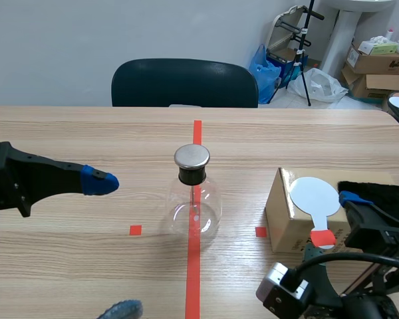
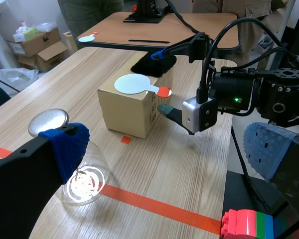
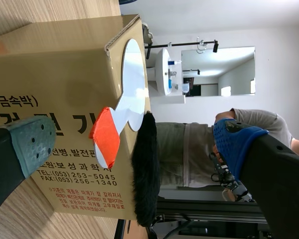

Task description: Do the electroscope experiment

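Observation:
The electroscope, a clear glass flask (image 1: 193, 207) with a round metal cap (image 1: 191, 157), stands at the table's middle on the red tape line. To its right, a cardboard box (image 1: 282, 219) carries a white round paddle (image 1: 315, 195) with an orange handle (image 3: 105, 137) and a black fur piece (image 1: 379, 193). My right gripper (image 3: 134, 144) is open, its fingers on either side of the paddle's handle at the box's front edge. My left gripper (image 1: 111, 244) hangs open to the left of the flask (image 2: 82, 177), with nothing in it.
A dark chair (image 1: 184, 82) stands behind the table's far edge. Cardboard boxes (image 1: 379, 63) and bags crowd the back right corner. A second table (image 2: 154, 30) lies beyond the box. A person's torso (image 3: 189, 149) shows beyond the fur.

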